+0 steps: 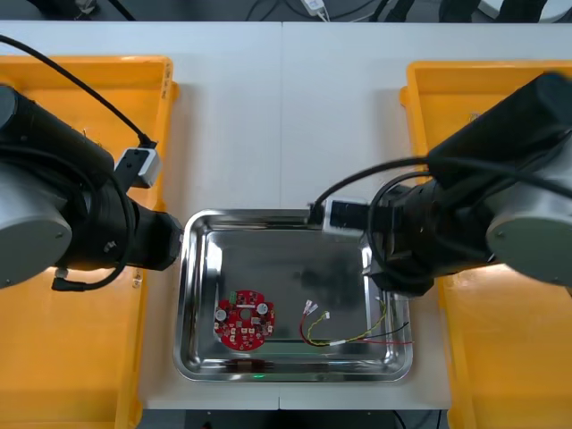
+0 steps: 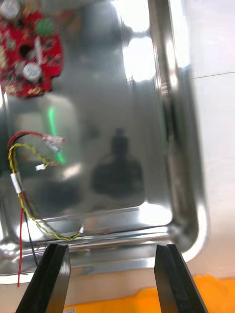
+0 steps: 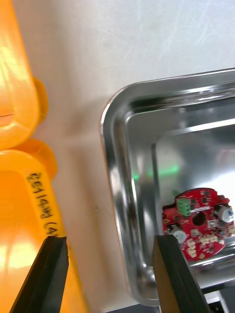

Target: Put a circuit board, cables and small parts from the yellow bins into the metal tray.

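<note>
Red circuit board (image 1: 242, 323) and red and yellow cable (image 1: 357, 335) lie in metal tray (image 1: 295, 220); left hand (image 3: 110, 239), right hand (image 2: 112, 248) open; small parts likely next.

The tray (image 1: 295, 216) sits at the table's (image 1: 286, 116) near edge before me, between the left bin (image 1: 63, 357) and the right bin (image 1: 509, 357). In it, the circuit board (image 1: 242, 322) lies near-left and the cable (image 1: 357, 339) near-right.
</note>
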`<state>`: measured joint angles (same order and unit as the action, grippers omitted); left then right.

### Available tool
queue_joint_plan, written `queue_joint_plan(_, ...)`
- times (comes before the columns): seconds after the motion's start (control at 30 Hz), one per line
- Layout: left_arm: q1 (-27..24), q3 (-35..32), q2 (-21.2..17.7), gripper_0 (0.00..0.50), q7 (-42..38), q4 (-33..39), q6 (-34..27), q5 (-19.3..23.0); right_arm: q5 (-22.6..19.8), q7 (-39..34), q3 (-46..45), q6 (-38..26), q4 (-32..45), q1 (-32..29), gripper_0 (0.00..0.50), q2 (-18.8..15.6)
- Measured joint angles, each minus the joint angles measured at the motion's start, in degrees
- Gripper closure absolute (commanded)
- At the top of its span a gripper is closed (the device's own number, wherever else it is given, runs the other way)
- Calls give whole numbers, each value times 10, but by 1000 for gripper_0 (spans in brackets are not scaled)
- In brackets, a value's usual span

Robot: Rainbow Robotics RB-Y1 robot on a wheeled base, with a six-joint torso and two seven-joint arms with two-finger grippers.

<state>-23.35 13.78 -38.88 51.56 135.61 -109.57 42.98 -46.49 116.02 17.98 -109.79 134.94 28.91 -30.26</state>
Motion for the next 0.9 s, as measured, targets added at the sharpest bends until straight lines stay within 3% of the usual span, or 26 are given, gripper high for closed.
queue_joint_plan(0.2, -46, 0, -45, 0, 0, -63, 0, 56, -70, -68, -71, 0, -1, 27, 0, -36)
queue_joint_plan(0.37, -86, 0, -66, 0, 4, -120, 0, 75, -96, -101, -126, 0, -9, 39, 0, -76)
queue_joint_plan(0.57, -118, 0, -76, 0, 36, -189, 2, 77, -102, -145, -167, 0, -37, 48, 0, -107)
queue_joint_plan(0.9, -149, 0, -106, 0, 174, -291, 37, 88, -108, -161, -219, 0, -132, 78, 0, -139)
